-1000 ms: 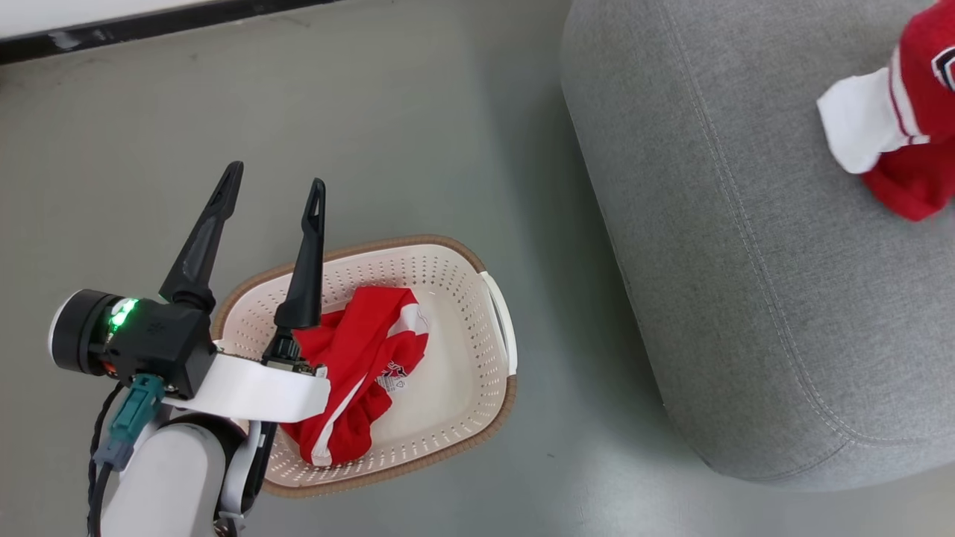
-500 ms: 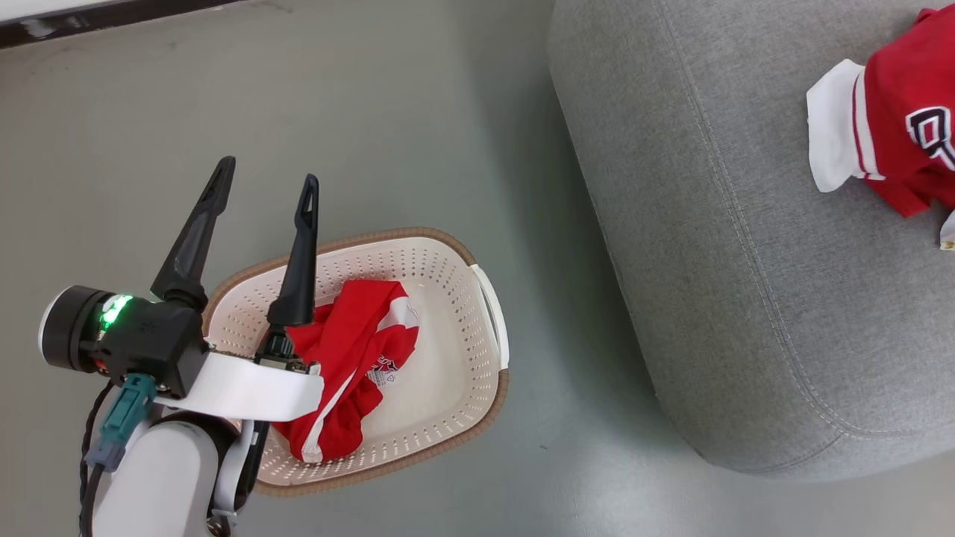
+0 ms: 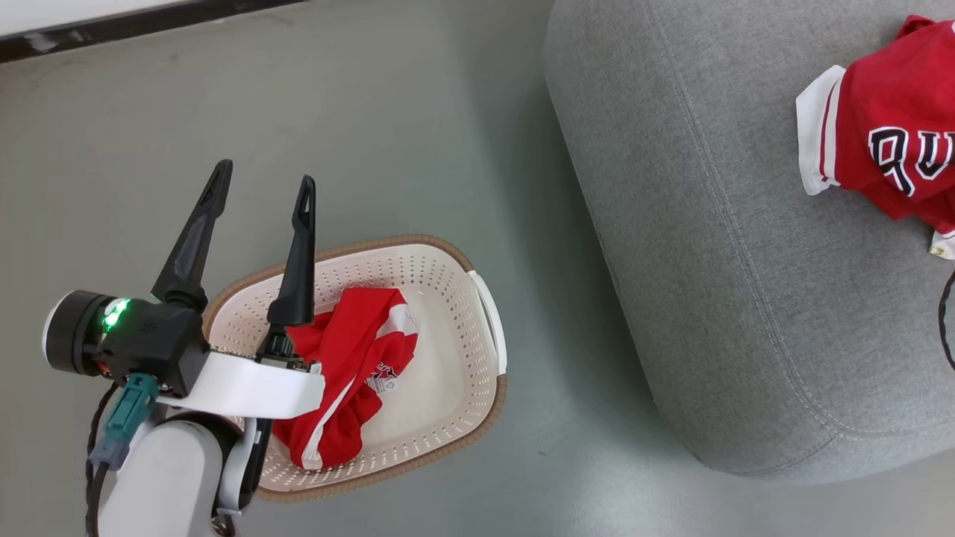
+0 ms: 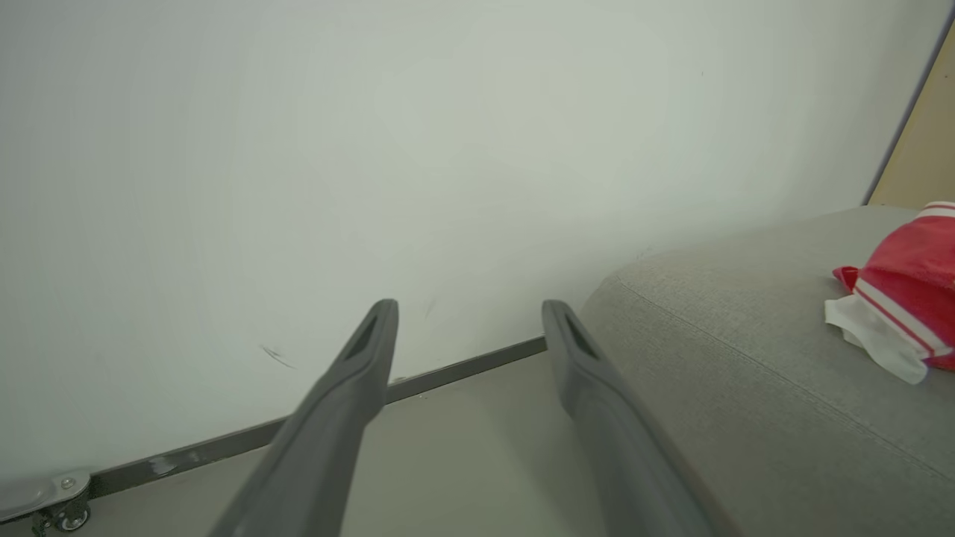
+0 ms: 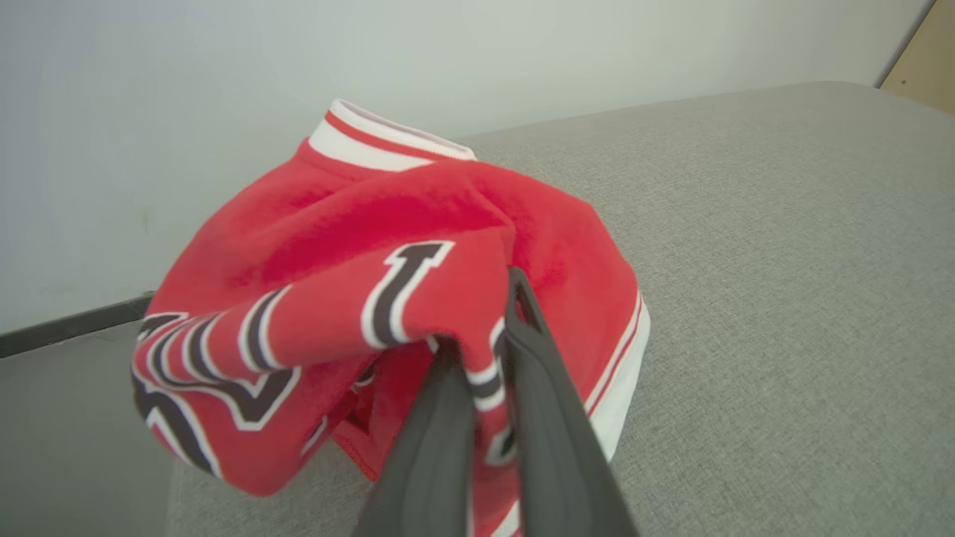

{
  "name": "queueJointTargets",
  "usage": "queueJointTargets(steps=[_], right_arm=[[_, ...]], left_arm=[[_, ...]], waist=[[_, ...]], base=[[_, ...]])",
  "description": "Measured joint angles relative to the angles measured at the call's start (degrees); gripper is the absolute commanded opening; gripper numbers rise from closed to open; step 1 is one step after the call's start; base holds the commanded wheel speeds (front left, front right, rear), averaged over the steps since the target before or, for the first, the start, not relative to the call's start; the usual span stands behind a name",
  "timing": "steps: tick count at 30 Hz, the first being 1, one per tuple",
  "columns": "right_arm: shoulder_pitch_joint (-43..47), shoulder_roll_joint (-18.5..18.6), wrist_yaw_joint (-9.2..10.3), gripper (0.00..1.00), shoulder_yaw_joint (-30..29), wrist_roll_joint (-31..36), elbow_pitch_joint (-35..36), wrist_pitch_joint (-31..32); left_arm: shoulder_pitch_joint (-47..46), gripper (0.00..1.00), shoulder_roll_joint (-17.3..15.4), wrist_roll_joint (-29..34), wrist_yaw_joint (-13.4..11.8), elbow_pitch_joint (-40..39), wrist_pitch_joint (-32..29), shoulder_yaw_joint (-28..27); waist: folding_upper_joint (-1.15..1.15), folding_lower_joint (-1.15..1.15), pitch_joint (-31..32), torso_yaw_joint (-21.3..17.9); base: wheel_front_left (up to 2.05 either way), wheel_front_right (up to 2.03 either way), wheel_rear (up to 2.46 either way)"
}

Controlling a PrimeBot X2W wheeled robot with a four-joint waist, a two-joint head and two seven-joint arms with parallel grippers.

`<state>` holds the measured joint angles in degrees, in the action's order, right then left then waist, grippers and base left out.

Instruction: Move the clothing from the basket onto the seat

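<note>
Red held jersey (image 5: 336, 253) at the seat (image 3: 709, 283); second jersey (image 3: 351, 358) in the basket (image 3: 489, 321).
We note the right gripper (image 5: 481, 321) clamped on a fold of the held jersey, which seems to rest on the seat's top. The second jersey lies crumpled just right of and below the left gripper (image 3: 265, 175), whose fingers are spread and empty. We judge the left arm nearer.

A smooth, matt grey-green floor (image 3: 418, 134) lies under soft, even light and meets a plain white wall (image 4: 336, 149) along a dark grey skirting strip (image 4: 462, 369), scuffed in places. A large grey fabric-upholstered seat (image 3: 709, 261) with rounded corners stands on the floor and casts a faint shadow beside it. A pale tan panel (image 4: 925, 142) rises behind the seat. A small metal caster (image 4: 67, 514) sits against the skirting.
</note>
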<state>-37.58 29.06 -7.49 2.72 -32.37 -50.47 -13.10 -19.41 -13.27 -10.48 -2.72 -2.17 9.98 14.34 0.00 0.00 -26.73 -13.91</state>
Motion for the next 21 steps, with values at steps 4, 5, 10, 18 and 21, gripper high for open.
queueJointTargets(steps=[4,5,10,18,21], right_arm=[[0.01,0.15,0.00,1.00,0.94,0.00,-0.55,-0.01],[0.01,0.15,0.00,1.00,1.14,0.00,-0.76,-0.02],[0.16,0.08,0.00,1.00,0.96,0.02,-1.57,-0.57],[3.83,-0.11,0.00,1.00,-0.43,-1.34,-1.71,-0.71],[5.09,-0.38,0.00,1.00,-0.36,-1.36,-1.36,-0.96]], left_arm=[[0.01,1.00,0.69,-0.41,0.00,0.25,0.21,0.11],[0.01,1.00,0.74,-0.42,0.00,0.34,0.24,0.13],[0.01,1.00,0.92,-0.49,-0.09,0.87,0.93,0.11],[0.12,1.00,1.31,-1.45,-0.31,2.16,1.69,-0.16],[0.30,1.00,1.29,-1.53,-0.33,2.69,1.98,-0.49]], waist=[[0.00,0.00,0.38,0.00],[0.00,0.00,0.47,0.00],[0.00,0.00,0.99,-0.14],[0.00,0.00,2.17,-0.69],[0.00,0.00,2.62,-0.93]], base=[[0.00,0.00,0.00],[0.00,0.00,0.00],[0.00,0.00,0.00],[0.00,0.00,0.00],[0.00,0.00,0.00]])
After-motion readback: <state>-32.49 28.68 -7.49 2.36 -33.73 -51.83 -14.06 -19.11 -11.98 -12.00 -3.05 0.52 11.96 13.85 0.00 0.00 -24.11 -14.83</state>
